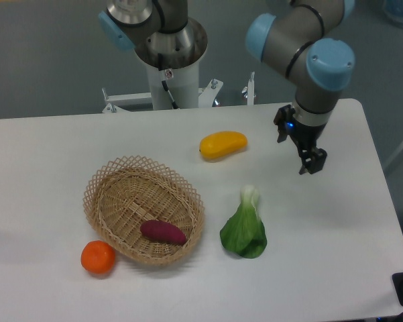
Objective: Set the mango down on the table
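Mango [222, 145]: lying on the white worktop [335, 228] toward its far edge, apart from all else. Tool [312, 163]: well right of the mango, holding nothing; jaws wide open. Wicker basket [143, 209]: front left, holding 1 purple sweet potato [163, 232]. Orange [98, 257]: just beside the basket's front rim. Bok choy [244, 228]: right of the basket.

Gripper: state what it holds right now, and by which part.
Nothing. The black two-finger gripper hangs empty above the white table, well right of the smooth yellow-orange oblong mango, which lies on the tabletop.
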Tool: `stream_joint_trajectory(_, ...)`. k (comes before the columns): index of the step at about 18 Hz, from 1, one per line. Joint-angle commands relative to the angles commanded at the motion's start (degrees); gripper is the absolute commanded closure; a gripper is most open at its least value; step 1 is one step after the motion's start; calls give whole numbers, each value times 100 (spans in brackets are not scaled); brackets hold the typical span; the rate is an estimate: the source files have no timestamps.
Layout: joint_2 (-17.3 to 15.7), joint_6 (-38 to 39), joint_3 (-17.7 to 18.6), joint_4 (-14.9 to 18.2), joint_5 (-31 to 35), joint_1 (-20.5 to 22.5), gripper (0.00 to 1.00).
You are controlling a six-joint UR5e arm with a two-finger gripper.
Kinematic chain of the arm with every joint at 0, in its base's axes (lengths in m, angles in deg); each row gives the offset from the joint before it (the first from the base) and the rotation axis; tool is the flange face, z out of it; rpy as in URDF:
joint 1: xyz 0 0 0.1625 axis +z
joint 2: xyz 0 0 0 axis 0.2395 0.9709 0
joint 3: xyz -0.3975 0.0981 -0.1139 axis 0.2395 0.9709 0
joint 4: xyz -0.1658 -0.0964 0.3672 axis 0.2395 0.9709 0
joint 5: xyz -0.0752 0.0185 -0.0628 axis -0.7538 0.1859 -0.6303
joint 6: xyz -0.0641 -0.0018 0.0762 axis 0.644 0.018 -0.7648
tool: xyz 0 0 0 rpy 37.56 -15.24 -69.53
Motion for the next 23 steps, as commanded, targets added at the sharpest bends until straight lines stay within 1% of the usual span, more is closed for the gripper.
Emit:
stream_joint_trajectory(4,246,9,-396,26,26,35,0)
stream_joint_trajectory(11,501,421,-756,26,44,53,0)
stream_joint_trajectory(16,809,791,-1196,26,44,53,0)
stream_joint_trajectory(23,871,914,-1214,18,44,44,0)
